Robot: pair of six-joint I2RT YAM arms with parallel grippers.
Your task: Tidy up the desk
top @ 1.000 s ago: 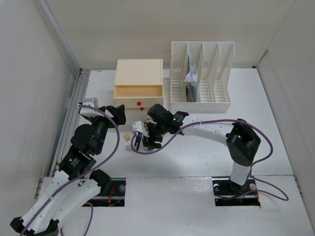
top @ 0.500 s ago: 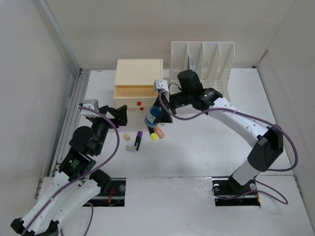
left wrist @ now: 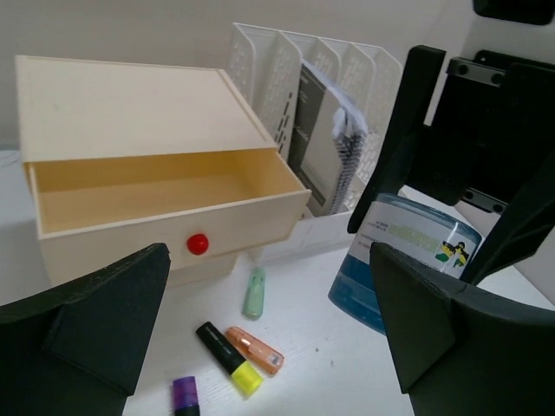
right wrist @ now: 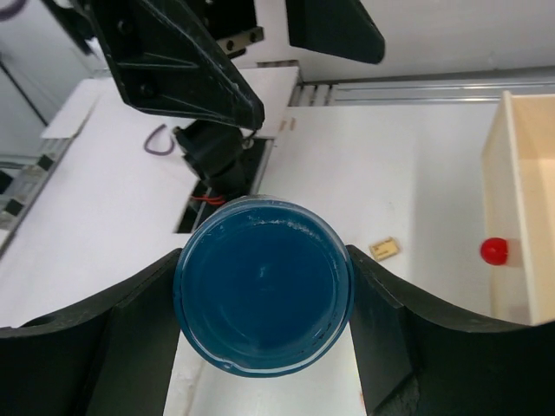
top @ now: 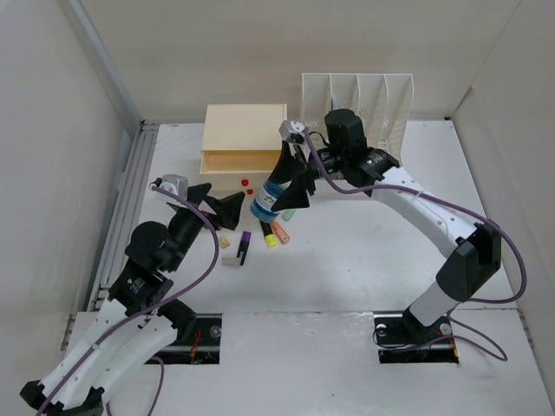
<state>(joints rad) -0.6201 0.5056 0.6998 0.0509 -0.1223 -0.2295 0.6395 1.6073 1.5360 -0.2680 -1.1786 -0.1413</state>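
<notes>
My right gripper [top: 279,196] is shut on a round blue tub [top: 266,203] with a label and holds it above the white desk [top: 373,251], in front of the cream drawer box [top: 244,130]. In the right wrist view the tub's blue base [right wrist: 263,296] fills the gap between both fingers. My left gripper [top: 222,208] is open and empty, pointing at the box's open drawer [left wrist: 165,199]. The tub [left wrist: 403,260] hangs at the right of the left wrist view.
Green [left wrist: 254,292], orange [left wrist: 256,349], yellow-black [left wrist: 227,357] and purple [left wrist: 186,394] highlighters lie before the drawer. A small tan block [top: 224,240] and a grey piece [top: 231,258] lie nearby. A white file rack [top: 355,130] holds notebooks [left wrist: 325,143]. A metal rail [top: 130,191] runs along the left.
My right gripper has risen from the desk by the highlighters with the blue tub and swung back toward the drawer box. My left gripper has shifted slightly right.
</notes>
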